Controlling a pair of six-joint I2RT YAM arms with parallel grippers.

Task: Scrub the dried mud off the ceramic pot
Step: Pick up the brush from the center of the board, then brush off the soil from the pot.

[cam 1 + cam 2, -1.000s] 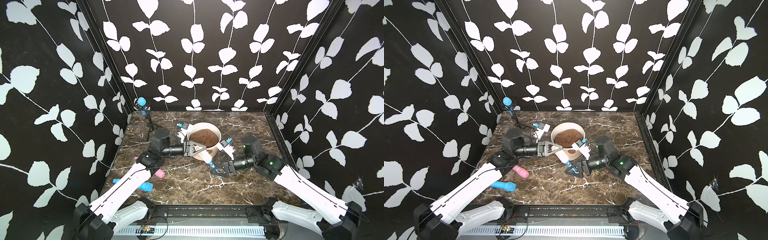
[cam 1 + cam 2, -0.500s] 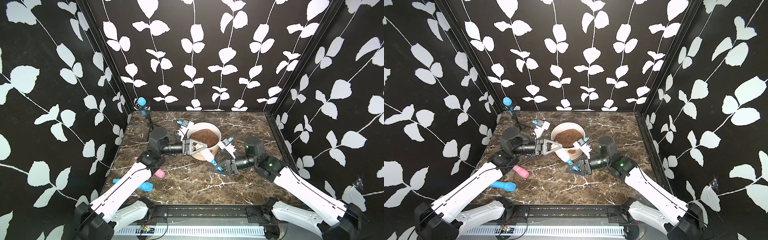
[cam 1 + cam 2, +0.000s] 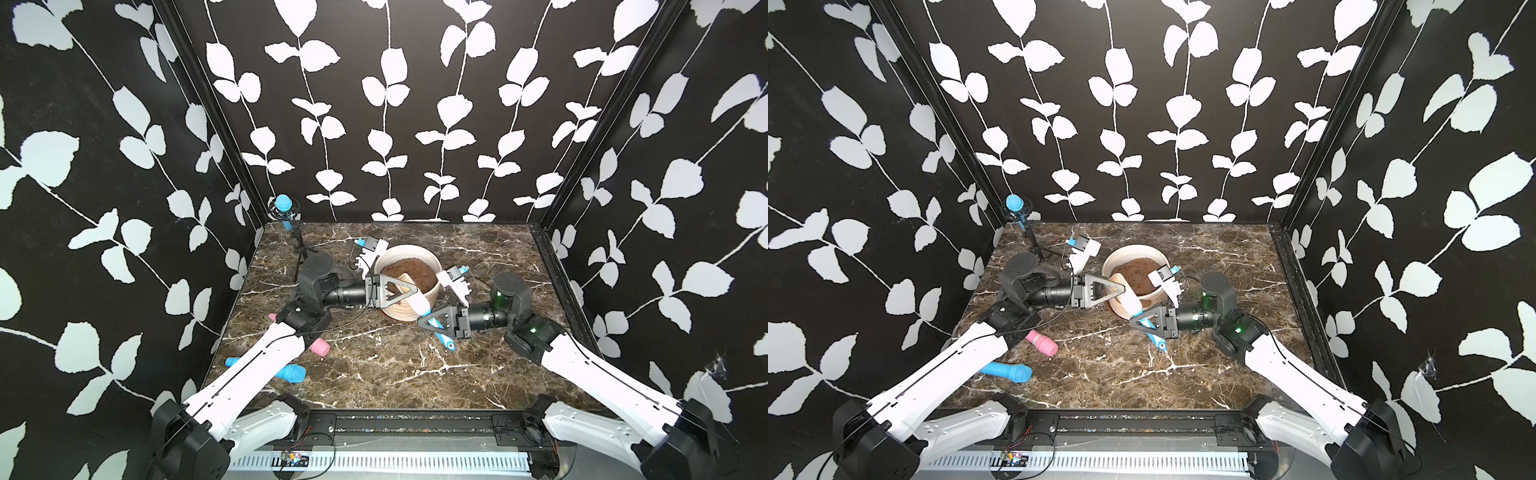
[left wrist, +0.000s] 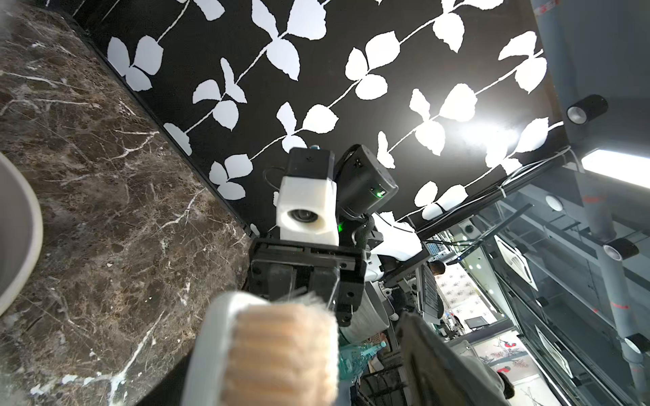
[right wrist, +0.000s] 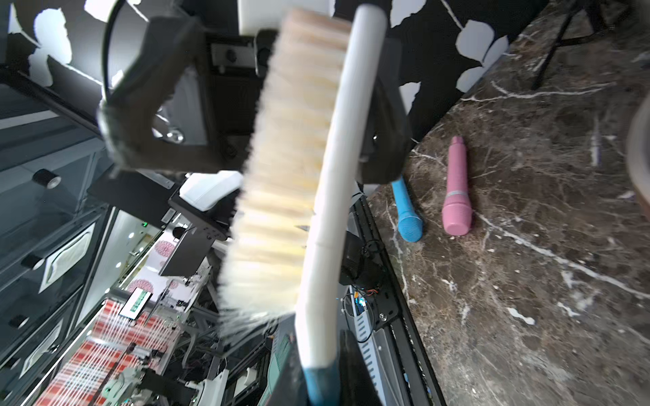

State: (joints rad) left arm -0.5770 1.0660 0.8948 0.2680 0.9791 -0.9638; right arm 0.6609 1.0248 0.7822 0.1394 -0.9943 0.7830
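Upright toward the back-middle of the marble counter (image 3: pixel 374 374): the ceramic pot (image 3: pixel 415 248), cream-white, thick-rimmed, filled with brown soil (image 3: pixel 411 272). In front of its near wall, a scrub brush (image 3: pixel 420 306) on a slant, with the white bristled head up by the rim and the blue handle end down toward the counter. Touching the pot or just clear of it: cannot tell.

Right gripper (image 3: pixel 428 324) reaching in from the right, clenched on the brush handle where white meets blue.

Left gripper (image 3: pixel 409 295) reaching in from the left, released. Its fingers (image 5: pixel 140 116) spread wide on either side of the brush head, with clear gaps in the right wrist view and pale tan bristles between them.

Beside the left arm, lying flat on the counter: a pink microphone (image 3: pixel 319 347) and a blue microphone (image 3: pixel 293 372), near each other but apart, and well apart from the pot. At the back left corner, a stand microphone (image 3: pixel 284 205) with a blue head, held upright on a small black tripod.
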